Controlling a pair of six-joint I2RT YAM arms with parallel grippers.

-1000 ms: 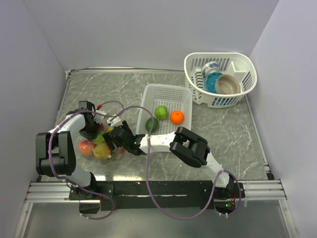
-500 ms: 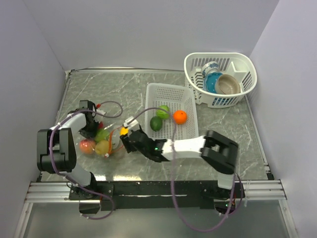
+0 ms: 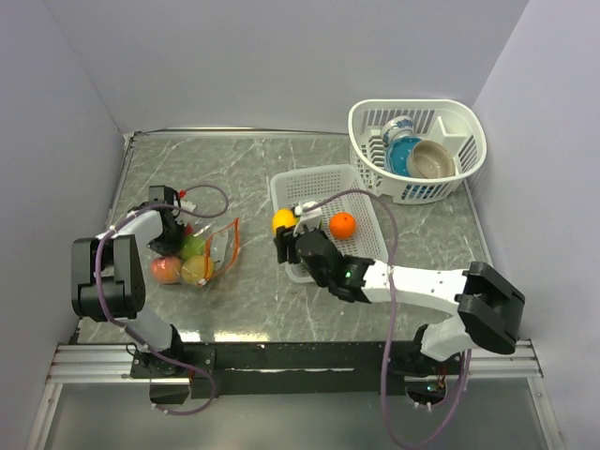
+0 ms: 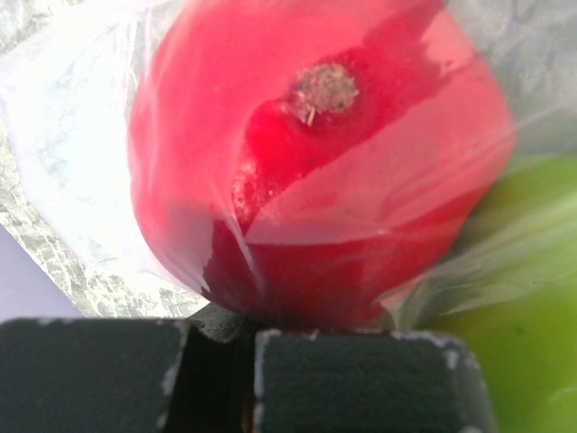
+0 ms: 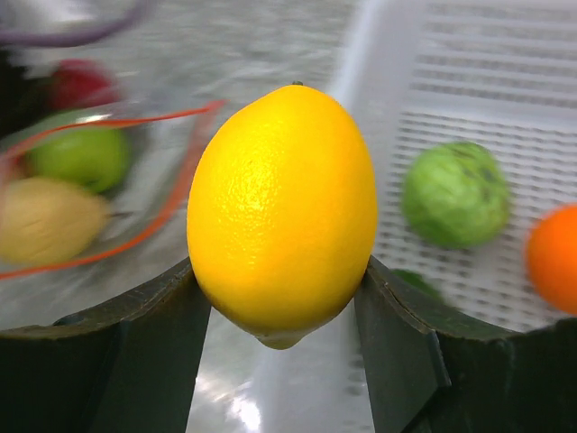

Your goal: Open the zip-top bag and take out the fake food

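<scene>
The zip-top bag (image 3: 208,251) lies at the left, its orange-red zip strip (image 3: 233,241) on the right side. Inside it are a red-peach fruit (image 3: 165,271), a yellow one (image 3: 197,271) and a green one (image 3: 193,247). My left gripper (image 3: 170,232) is shut on the bag's far-left edge. In the left wrist view my left gripper (image 4: 221,347) sits right under a red fruit (image 4: 315,162) that is behind the plastic. My right gripper (image 3: 287,234) is shut on a yellow lemon (image 3: 282,220), also seen in the right wrist view (image 5: 284,212), and holds it at the left rim of the white flat basket (image 3: 352,183).
The flat basket holds an orange (image 3: 342,224) and a green fruit (image 5: 455,194). A white slotted dish basket (image 3: 370,117) with a blue dish (image 3: 401,148) and a tan dish (image 3: 429,159) stands at the back right. Walls close in the left, back and right.
My right gripper has drawn the yellow lemon out of the bag and carried it right to the flat basket's left rim. The bag has shifted slightly toward the back.
</scene>
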